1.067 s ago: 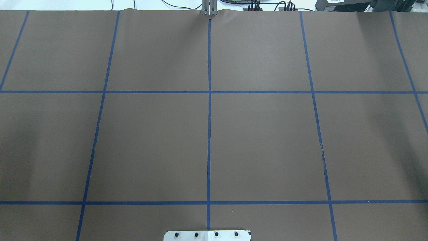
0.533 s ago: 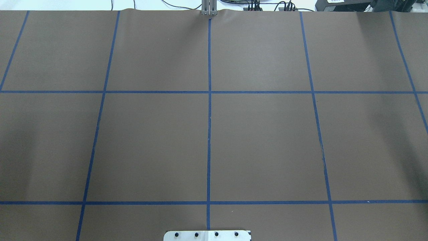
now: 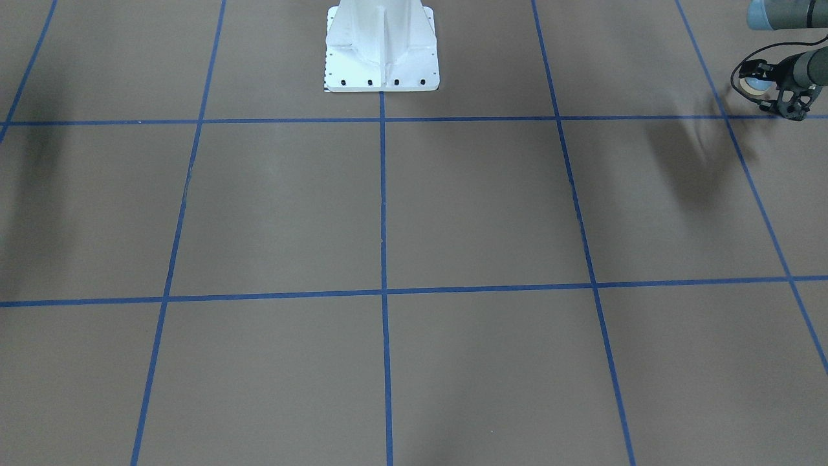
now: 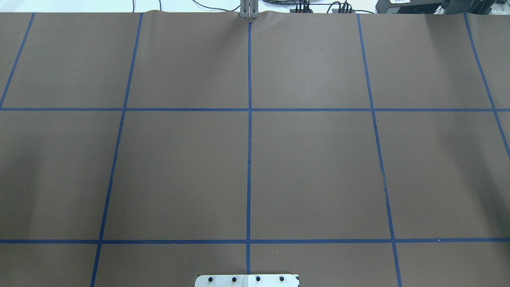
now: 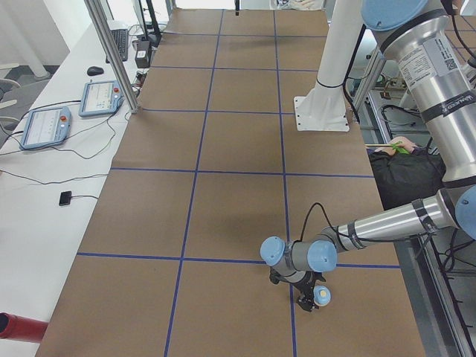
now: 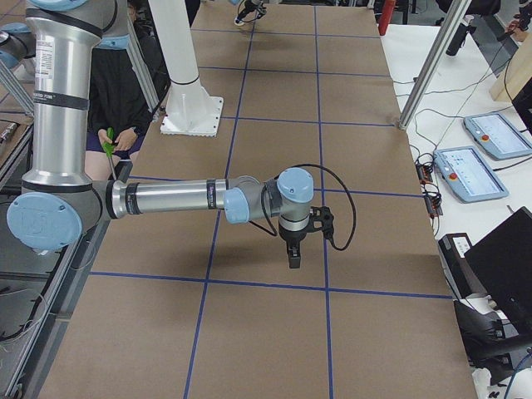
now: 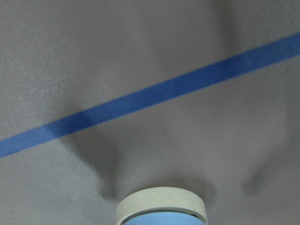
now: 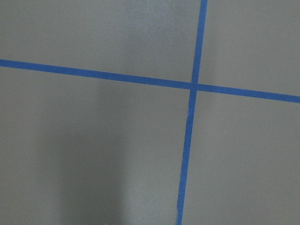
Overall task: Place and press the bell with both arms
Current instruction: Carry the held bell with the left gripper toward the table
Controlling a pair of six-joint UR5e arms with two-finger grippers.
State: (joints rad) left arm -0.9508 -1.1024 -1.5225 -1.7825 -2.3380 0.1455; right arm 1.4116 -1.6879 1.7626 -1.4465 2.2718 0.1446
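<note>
The bell (image 3: 752, 83) is a small light-blue dome with a cream ring. It sits at the tip of my left gripper (image 3: 764, 85), on the brown mat near a blue tape line by the table's left end. The left gripper is wide open. The bell also shows in the exterior left view (image 5: 323, 295) beside the gripper (image 5: 307, 296), and at the bottom edge of the left wrist view (image 7: 161, 206). My right gripper (image 6: 293, 256) points down over the mat near the right end. It is open. Both arms are outside the overhead view.
The white bolted pedestal (image 3: 381, 48) stands at the robot's side of the mat (image 4: 318, 159), which has a blue tape grid. Teach pendants (image 5: 44, 126) and cables lie on the white side table. An aluminium post (image 5: 111, 52) stands at the far edge. A person (image 6: 116, 91) sits behind the robot.
</note>
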